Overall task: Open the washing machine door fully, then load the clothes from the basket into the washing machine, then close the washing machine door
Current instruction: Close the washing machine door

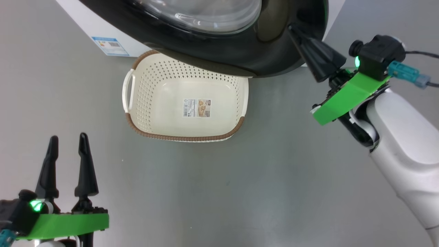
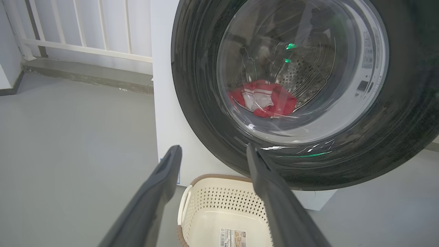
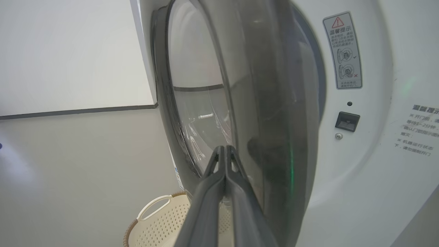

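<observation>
White washing machine (image 2: 164, 103) stands on the grey floor (image 1: 240, 192). Its big black door (image 1: 240, 55) is ajar, not latched: from the right wrist you can see a gap between it and the machine's front. The cream basket (image 1: 187, 138) sits on the floor right under the door, up against the machine, with the label on its bottom showing. The red-and-white clothes (image 2: 271, 101) lie in the drum, visible through the door glass. Right gripper (image 1: 293, 29) is clenched on nothing, its tip against the door's rim. Left gripper (image 1: 68, 137) is released and holds nothing, well apart from the basket.
</observation>
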### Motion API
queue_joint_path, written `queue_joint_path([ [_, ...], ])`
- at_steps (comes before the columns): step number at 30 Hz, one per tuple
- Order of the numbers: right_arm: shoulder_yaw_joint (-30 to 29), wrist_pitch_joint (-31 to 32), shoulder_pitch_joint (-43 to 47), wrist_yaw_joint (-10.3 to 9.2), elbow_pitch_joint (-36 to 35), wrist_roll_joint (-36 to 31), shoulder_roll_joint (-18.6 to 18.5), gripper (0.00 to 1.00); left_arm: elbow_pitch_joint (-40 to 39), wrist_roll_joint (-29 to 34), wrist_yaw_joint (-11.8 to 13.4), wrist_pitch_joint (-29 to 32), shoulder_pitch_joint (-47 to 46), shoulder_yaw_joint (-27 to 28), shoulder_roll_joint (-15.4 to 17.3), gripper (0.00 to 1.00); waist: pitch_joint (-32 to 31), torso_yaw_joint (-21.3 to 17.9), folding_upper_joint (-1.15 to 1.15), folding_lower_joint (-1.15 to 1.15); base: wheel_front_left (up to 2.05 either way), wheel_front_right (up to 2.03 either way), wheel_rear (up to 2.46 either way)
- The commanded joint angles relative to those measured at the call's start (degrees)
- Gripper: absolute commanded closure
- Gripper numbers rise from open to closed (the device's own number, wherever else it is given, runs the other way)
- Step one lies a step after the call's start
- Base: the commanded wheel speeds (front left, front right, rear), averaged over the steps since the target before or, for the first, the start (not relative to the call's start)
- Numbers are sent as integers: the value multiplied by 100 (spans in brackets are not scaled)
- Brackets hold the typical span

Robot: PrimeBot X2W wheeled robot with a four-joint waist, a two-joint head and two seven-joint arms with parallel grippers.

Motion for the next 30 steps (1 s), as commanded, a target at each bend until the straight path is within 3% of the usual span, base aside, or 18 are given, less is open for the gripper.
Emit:
queue_joint_path([
  [1, 51, -26, -43, 9, -97, 48, -14, 100, -111, -32, -18, -46, -151, 174, 134, 0, 70, 54, 0, 0, 0, 0, 0],
  [30, -222, -26, -1576, 9, 221, -115, -703, 100, -179, -164, -18, -46, -422, 80, 157, 0, 869, 416, 0, 0, 0, 0, 0],
])
